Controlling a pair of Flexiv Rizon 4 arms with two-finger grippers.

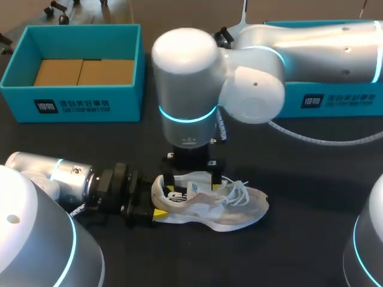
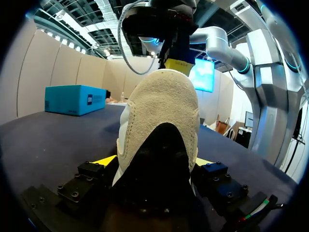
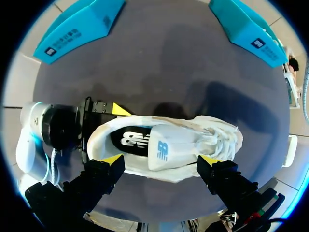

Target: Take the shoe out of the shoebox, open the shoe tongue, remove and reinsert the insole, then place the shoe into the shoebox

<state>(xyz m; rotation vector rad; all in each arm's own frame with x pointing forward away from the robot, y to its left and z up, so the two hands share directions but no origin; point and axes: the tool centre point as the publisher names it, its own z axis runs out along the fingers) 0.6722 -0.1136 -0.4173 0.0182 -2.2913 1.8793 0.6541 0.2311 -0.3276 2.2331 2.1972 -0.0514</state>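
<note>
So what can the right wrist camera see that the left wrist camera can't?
Only the right wrist view shows the shoe from above: its dark insole, tongue and laces, plus a second blue box. Only the left wrist view shows the back of the fuzzy beige heel, close up. Both show the shoe, the left end effector holding it, the right end effector, the dark table and one blue box.

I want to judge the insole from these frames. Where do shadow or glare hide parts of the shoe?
Head view: the shoe is evenly lit; sheen only on the right arm. Left wrist view: the heel reads black, without detail, low at the left gripper. Right wrist view: the opening is dark, yet the insole shows; soft shadows lie on the table.
</note>
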